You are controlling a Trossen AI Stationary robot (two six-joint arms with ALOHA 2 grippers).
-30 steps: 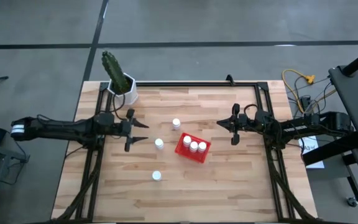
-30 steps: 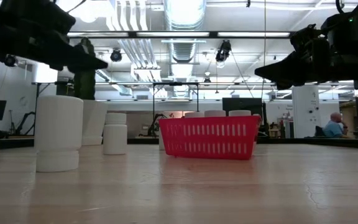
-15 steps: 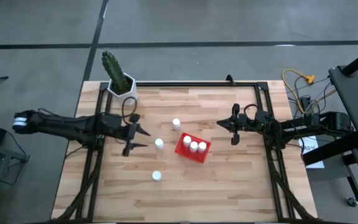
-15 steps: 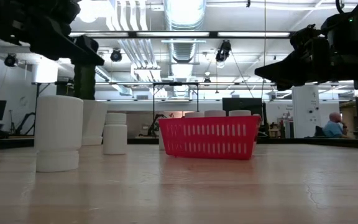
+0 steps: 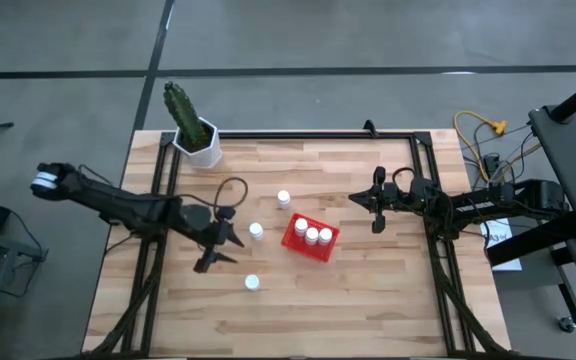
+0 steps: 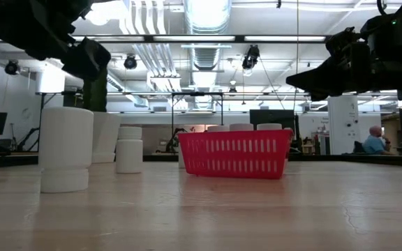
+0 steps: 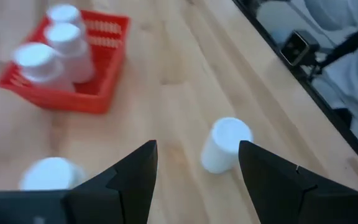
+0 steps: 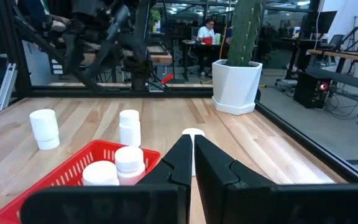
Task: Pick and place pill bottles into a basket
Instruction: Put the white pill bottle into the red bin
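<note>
**Three in, three to go**

Nearest the front edge, one loose pill bottle [image 5: 252, 283], framed between the spread, empty left gripper [image 5: 218, 248] fingers. Mid-table, two more bottles [image 5: 256, 231] beside the basket [image 5: 309, 239], three inside. Right gripper [image 5: 375, 204] pinched shut, empty, parked toward the right edge.

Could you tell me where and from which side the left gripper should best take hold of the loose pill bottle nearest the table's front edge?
Probably around the white body above the cap. The bottle stands upside down and alone, so the open left gripper could descend from above, fingers either side.
</note>
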